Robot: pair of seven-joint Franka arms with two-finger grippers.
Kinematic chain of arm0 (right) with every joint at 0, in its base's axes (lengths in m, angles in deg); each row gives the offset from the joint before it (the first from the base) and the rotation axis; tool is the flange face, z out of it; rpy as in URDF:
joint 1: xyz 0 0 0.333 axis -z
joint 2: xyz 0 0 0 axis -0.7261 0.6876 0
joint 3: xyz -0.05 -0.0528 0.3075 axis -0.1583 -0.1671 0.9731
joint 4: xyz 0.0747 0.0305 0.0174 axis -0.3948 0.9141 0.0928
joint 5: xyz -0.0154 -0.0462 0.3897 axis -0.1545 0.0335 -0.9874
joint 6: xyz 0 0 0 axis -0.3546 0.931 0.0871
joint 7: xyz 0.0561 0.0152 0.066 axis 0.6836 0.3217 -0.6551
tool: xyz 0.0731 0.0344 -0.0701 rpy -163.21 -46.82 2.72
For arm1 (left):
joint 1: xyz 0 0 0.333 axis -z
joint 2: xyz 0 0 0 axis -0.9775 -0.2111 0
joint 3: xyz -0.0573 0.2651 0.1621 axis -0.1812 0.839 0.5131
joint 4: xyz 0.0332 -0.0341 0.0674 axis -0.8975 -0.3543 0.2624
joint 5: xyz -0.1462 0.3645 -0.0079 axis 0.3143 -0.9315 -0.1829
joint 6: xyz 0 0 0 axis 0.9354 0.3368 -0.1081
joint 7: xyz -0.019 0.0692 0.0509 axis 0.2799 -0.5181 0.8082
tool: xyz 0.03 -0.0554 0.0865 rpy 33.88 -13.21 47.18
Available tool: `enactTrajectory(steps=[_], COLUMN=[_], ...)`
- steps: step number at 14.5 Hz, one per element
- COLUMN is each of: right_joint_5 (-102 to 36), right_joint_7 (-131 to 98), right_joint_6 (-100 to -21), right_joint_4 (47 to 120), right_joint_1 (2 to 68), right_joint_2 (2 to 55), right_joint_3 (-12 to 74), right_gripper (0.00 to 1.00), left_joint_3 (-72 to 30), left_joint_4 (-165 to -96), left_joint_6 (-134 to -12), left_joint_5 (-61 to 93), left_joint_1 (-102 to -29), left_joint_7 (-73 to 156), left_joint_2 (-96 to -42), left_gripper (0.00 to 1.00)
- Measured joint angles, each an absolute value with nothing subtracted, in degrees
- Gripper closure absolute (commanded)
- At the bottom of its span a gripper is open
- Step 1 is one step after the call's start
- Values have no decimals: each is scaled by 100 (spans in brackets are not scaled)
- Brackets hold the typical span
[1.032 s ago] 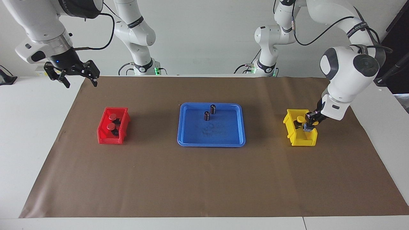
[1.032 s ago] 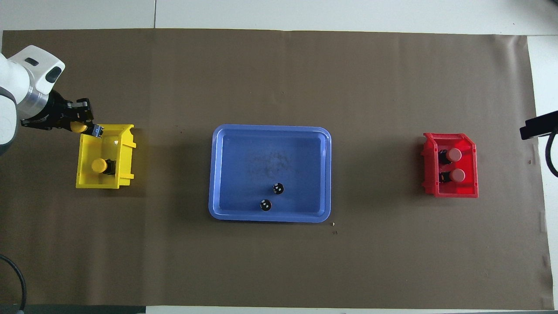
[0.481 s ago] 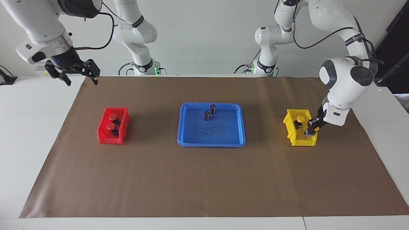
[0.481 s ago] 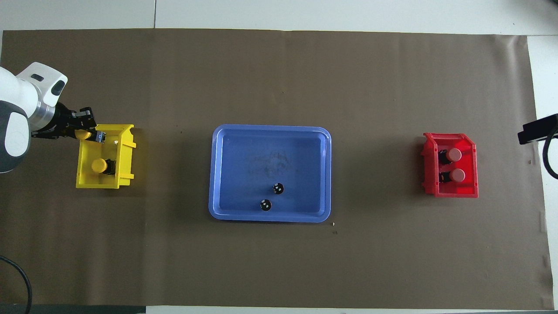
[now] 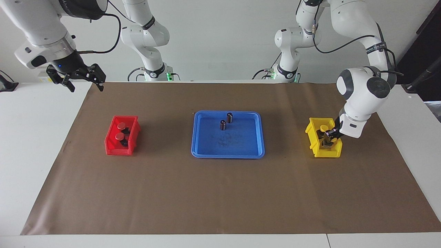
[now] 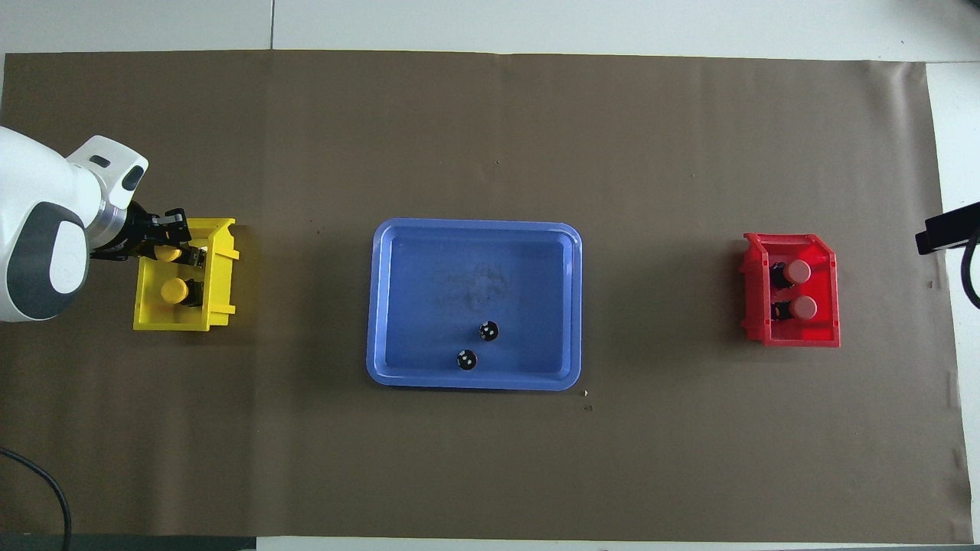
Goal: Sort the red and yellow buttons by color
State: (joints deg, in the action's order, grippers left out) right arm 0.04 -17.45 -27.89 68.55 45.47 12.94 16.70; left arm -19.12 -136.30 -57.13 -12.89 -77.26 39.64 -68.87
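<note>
White arms, grey joint caps, black cables

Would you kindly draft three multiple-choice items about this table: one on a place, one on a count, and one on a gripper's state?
1. Where do the two dark cylinders stand?
A. in the red bin
B. in the blue tray
C. on the brown paper

2. How many red buttons lie in the red bin?
A. one
B. two
C. three

3. What is the left gripper doing?
A. gripping a yellow button
B. hanging open over the tray
C. resting on the paper

Answers:
1 B, both stand inside the blue tray.
2 B, two red buttons show there.
3 A, it is shut on a yellow button over the yellow bin.
</note>
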Motion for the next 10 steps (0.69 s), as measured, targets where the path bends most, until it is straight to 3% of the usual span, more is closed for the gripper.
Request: enactTrajectory(steps=[2, 3, 7, 8, 9, 10], right_joint_5=[4, 1, 0, 0, 0, 0], right_joint_7=[-1745, -1745, -1745, -1745, -1745, -1745], right_joint_6=[-2789, -2789, -2752, -2728, -2713, -2695], right_joint_4=[6857, 6857, 6857, 6857, 6858, 6857], right_joint_1=[4543, 4540, 4494, 4493, 4496, 4499], right_joint_2=[1294, 1294, 1294, 1294, 1294, 1294], right_joint_3=[1670, 1671, 1675, 1671, 1665, 1660], right_gripper=[0, 0, 0, 0, 0, 0], left_joint_3=[-1912, -1913, -1950, -1963, -1966, -1966], left_joint_4=[-13791, -13805, -13695, -13556, -13355, -13122], left_joint_6=[-5926, -5959, -5877, -5697, -5450, -5240], left_joint_5=[-1289, -1289, -1289, -1289, -1289, -1289], left_joint_1=[-7726, -7726, -7644, -7631, -7625, -7614], left_joint_7=[3961, 3962, 3961, 3961, 3973, 4018], left_joint_2=[-6887, -6882, -6844, -6830, -6821, -6817], left_gripper=[56, 49, 46, 34, 11, 0])
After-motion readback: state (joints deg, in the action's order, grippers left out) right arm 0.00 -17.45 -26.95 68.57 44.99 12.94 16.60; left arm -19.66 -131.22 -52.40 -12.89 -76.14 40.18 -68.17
